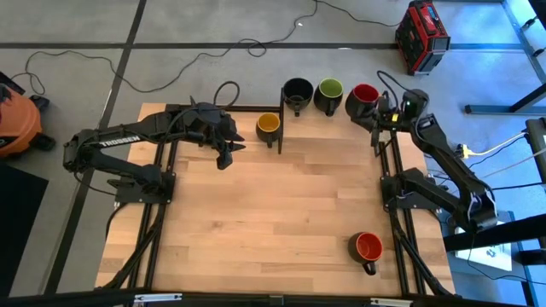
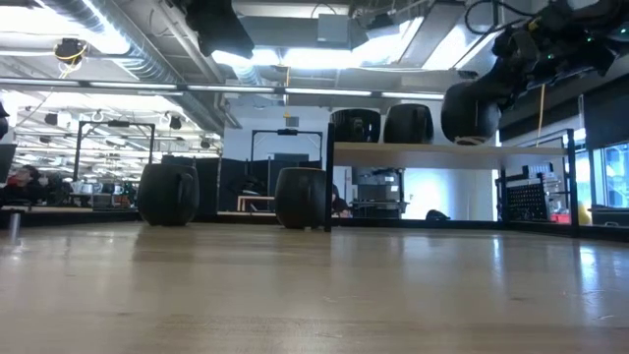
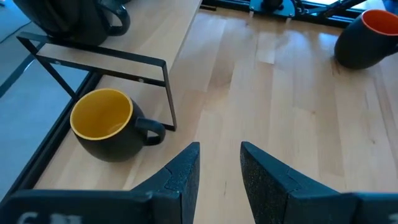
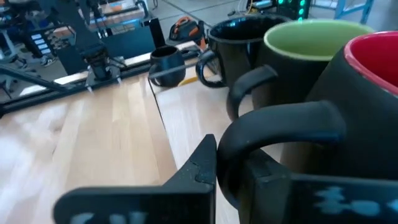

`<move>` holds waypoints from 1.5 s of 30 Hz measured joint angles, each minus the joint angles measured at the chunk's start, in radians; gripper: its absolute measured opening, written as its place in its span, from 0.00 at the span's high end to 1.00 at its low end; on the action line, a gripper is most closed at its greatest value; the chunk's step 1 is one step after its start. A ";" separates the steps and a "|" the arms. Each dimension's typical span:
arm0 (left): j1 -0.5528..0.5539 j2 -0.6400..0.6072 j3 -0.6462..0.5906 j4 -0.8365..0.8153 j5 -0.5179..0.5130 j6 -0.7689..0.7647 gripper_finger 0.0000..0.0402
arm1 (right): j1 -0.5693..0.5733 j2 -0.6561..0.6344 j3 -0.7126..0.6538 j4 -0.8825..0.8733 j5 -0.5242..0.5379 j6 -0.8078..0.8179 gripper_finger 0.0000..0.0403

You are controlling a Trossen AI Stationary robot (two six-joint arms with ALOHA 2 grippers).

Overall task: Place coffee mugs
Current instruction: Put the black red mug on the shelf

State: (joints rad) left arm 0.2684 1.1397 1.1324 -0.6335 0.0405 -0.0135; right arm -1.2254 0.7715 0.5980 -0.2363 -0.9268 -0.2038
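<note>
Evidently the work is mid-way: mugs are being lined up on the raised wooden shelf (image 1: 341,119) at the table's far edge, and the red one is being set down now. Starting at the left, the left gripper (image 1: 227,159) hangs with its dark fingers slightly parted and empty, near the yellow-lined mug (image 1: 268,126); that mug sits on the pale, smooth-grained tabletop (image 1: 273,213) just beside the shelf's thin black metal frame. On the shelf stand a black mug (image 1: 297,92) and the green-lined mug (image 1: 329,90), close together. At the right end the right gripper (image 4: 231,168) is clamped on the looped handle of the red-lined mug (image 1: 364,96), which in the low view seems slightly above the shelf. The next move, I judge, is to lower it level beside the green one and then release. Round, matt dark outside and glossy within, these mugs should slide little. The orange-red mug (image 1: 368,248) waits near the right front corner.
</note>
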 joint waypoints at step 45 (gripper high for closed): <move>0.000 0.000 0.000 0.107 -0.004 -0.001 0.73 | -0.091 0.041 -0.069 0.067 0.063 -0.091 0.90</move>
State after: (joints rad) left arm 0.2684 1.1393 1.1324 -0.5270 0.0364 -0.0147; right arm -1.3159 0.8124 0.5285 -0.1692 -0.8634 -0.2946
